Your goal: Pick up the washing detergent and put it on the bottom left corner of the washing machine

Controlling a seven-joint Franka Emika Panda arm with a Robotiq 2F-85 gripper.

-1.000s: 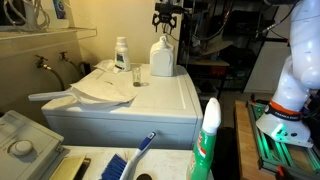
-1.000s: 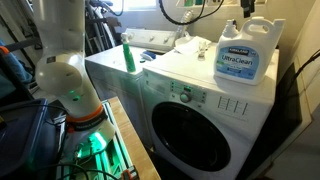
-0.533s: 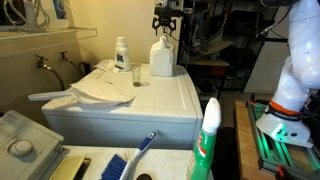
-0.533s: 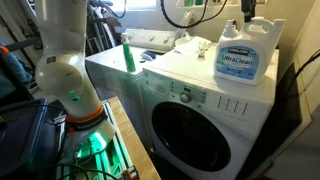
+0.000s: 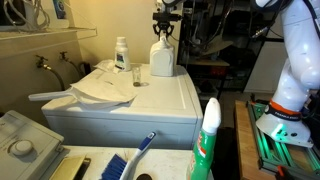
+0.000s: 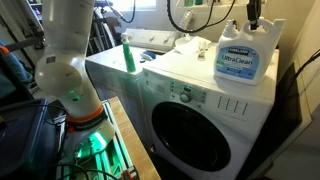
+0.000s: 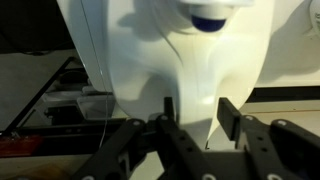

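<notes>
Wrist view: glossy white washing detergent (image 7: pixel 170 60)

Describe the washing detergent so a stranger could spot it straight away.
Find the white washing machine. On its top, at a corner, stands the washing detergent. It is the large white handled jug with a blue-and-white label, far bulkier than the slim white bottle nearby.

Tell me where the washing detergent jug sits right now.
In an exterior view the washing detergent stands on a far corner of the washing machine, directly below the gripper, with a small white bottle to its left in that view.
</notes>
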